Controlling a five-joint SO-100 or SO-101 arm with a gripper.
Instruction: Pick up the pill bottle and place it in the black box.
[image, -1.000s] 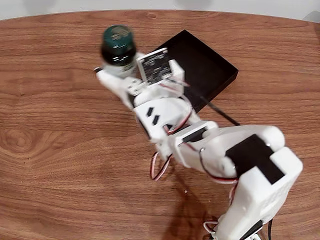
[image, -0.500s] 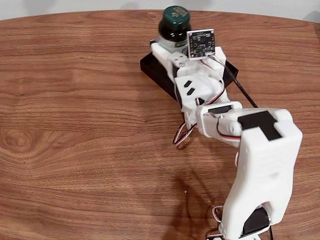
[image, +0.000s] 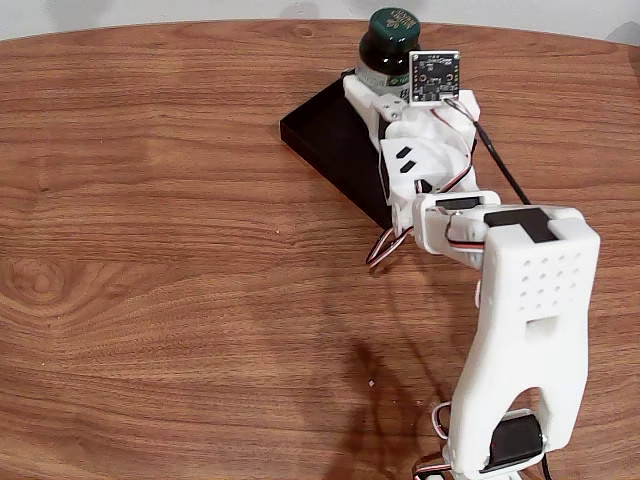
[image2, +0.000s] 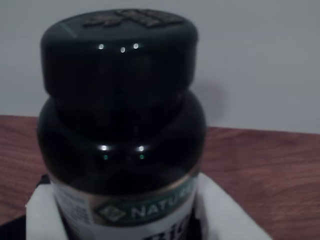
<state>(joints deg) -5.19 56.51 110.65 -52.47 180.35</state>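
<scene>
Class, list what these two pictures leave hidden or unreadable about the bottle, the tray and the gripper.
- Pill bottle base, fixed view: the arm covers it, so whether it touches the black box is unclear.
- Box's far side, fixed view: under the arm.
- Label, wrist view: cut off by the bottom edge.
- Cap lettering, both views: too small or blurred.
- Gripper behind the fingertips, wrist view: below the frame.

A white plastic arm (image: 520, 330) with black patches, red-and-white wires, a black cable and a small black circuit board (image: 435, 76)
</scene>
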